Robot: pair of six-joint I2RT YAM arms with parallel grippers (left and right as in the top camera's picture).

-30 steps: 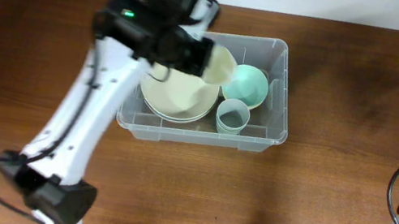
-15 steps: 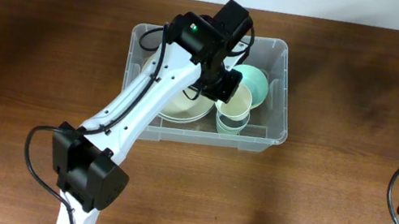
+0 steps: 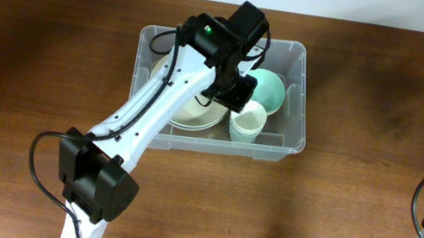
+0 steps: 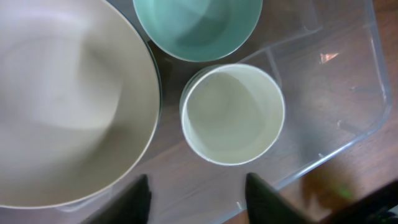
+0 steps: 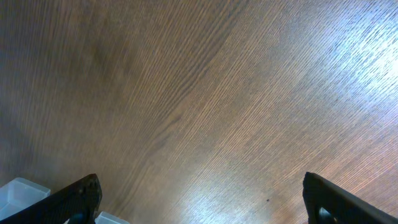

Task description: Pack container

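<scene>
Left gripper (image 4: 199,202) fingers apart, empty, low in frame over cream cup (image 4: 233,115); right gripper (image 5: 199,200) wide apart over table (image 5: 186,93). Container (image 3: 304,118) upper centre of overhead: clear thin plastic, likely light, flexy, slick, best gripped at rim

Overhead is lit evenly and softly; faint shadows are cast on the counter (image 3: 354,205). Left wrist view is blurred only at the gripper fingers, with a small glint seen on the container (image 4: 348,81) wall. Glare is seen upper right in right wrist view.
</scene>
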